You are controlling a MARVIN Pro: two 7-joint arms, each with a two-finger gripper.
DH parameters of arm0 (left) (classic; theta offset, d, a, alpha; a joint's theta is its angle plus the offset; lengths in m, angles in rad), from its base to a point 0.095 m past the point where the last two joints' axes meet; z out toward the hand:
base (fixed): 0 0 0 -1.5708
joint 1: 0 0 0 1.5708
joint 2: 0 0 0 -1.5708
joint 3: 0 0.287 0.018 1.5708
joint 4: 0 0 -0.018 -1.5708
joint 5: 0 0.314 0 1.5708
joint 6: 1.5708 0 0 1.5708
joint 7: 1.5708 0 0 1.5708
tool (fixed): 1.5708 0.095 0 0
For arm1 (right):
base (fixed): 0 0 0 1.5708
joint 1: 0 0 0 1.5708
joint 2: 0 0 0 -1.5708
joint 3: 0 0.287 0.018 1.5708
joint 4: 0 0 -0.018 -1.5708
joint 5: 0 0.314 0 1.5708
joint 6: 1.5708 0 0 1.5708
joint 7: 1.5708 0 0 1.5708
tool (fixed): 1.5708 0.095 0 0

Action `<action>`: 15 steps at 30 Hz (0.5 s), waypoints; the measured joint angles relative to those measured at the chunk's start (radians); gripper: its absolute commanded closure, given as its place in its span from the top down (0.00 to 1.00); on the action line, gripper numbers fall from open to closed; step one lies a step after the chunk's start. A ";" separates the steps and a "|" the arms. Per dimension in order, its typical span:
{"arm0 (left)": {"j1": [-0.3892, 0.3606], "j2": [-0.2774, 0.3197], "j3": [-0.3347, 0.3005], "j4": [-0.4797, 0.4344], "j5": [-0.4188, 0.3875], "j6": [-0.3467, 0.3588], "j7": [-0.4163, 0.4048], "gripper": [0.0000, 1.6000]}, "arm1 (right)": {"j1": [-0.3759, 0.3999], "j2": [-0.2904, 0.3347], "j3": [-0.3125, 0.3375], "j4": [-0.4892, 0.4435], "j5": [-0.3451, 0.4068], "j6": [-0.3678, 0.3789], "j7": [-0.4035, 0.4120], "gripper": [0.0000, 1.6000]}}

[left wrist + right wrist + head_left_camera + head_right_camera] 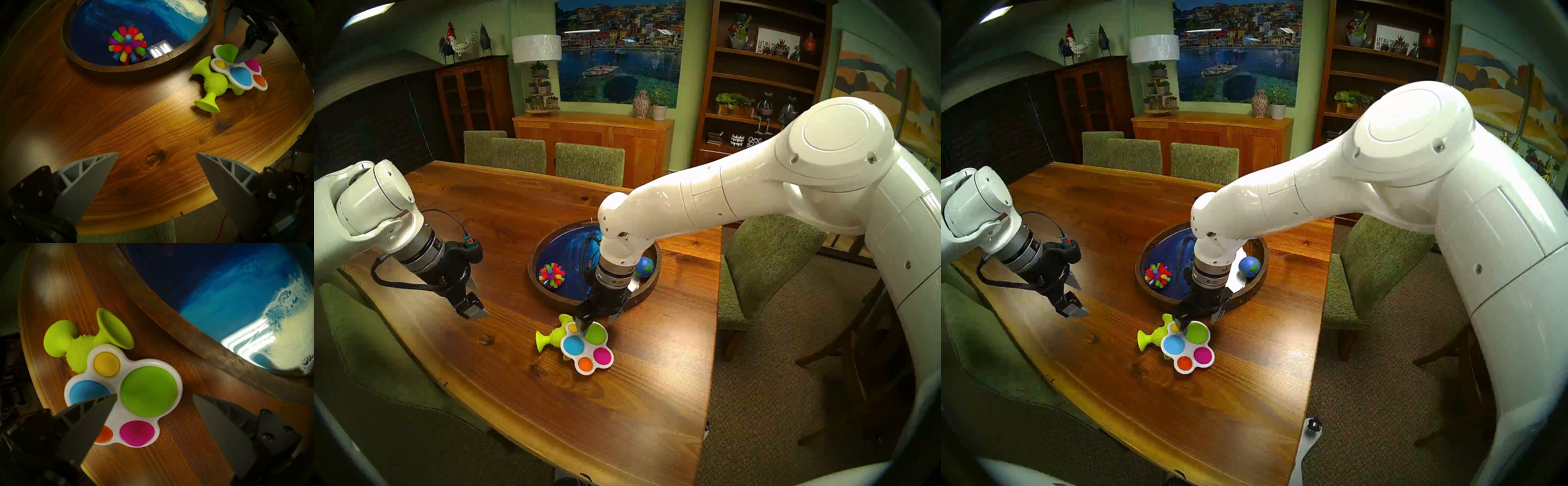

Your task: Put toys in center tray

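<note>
Round tray with dark brown wooden rim (551,294): glossy base patterned as an ocean wave, deep navy through bright blue to white foam and a cream patch. Spiky rubber ball (551,275): red, yellow, green, pink, blue and purple spikes. Smooth globe ball (644,267): blue with green patches. Flat lobed plastic board (587,349): white, dimples coloured yellow, lime green, sky blue, magenta, orange. Three-armed suction-cup piece (551,339): lime green throughout, its centre covered in small bumps. Wooden table (504,390): warm reddish-brown with darker grain and knots.
</note>
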 measured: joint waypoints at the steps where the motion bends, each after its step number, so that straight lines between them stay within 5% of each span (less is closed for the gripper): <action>1: 0.000 0.000 0.000 0.000 0.000 0.000 0.000 1.00 | -0.001 0.000 0.000 0.001 0.000 0.000 0.000 0.00; 15: 0.000 0.000 0.000 0.000 0.000 0.000 0.000 1.00 | 0.012 0.005 -0.006 -0.024 0.029 0.004 -0.025 0.00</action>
